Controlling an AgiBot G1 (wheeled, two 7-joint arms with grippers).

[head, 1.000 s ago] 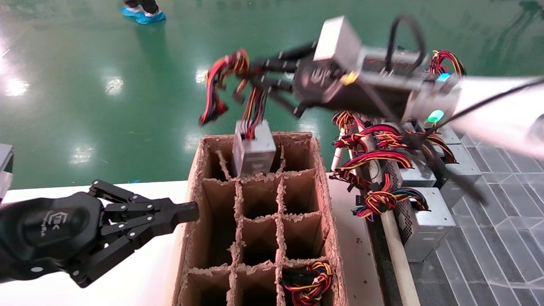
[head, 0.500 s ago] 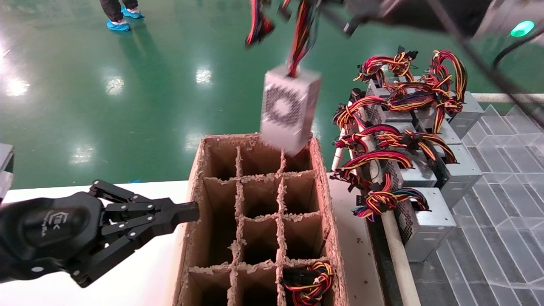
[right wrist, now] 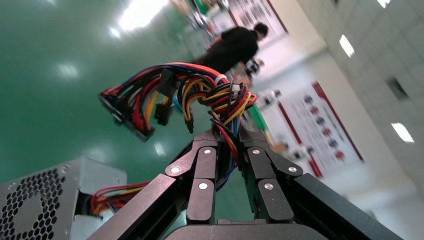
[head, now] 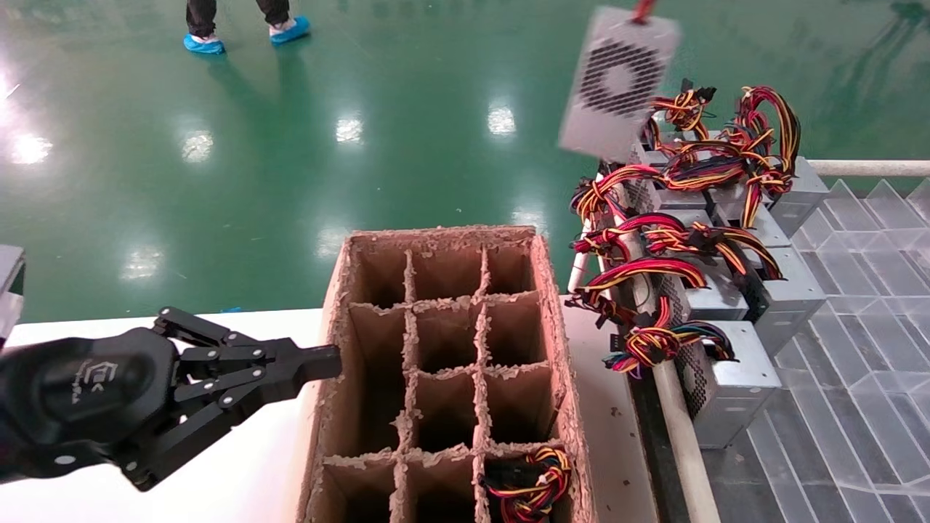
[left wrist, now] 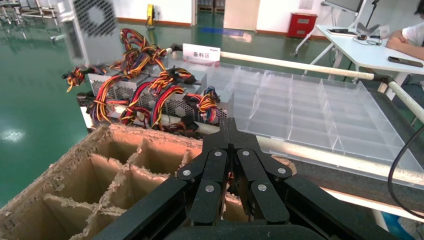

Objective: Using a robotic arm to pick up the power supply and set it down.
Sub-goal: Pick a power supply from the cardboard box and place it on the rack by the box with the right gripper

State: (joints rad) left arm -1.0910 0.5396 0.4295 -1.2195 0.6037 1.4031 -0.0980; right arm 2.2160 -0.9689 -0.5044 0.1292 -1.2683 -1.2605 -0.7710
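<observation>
The power supply, a silver-grey box with a round perforated vent, hangs in the air at the top right of the head view, above the row of similar units. It also shows in the left wrist view and the right wrist view. My right gripper is shut on its red, yellow and black wire bundle; the unit dangles from those wires. The right arm is out of the head view. My left gripper rests shut and empty, its tip above the cardboard box's left rim.
A divided cardboard box stands in the middle, with a wire bundle in its near right cell. Several power supplies with wires line the right side, beside a clear plastic tray. A person's feet stand on the green floor.
The power supply has risen out of the box's far cell and swung up and right. The right arm has left the head view. The left arm has not moved.
</observation>
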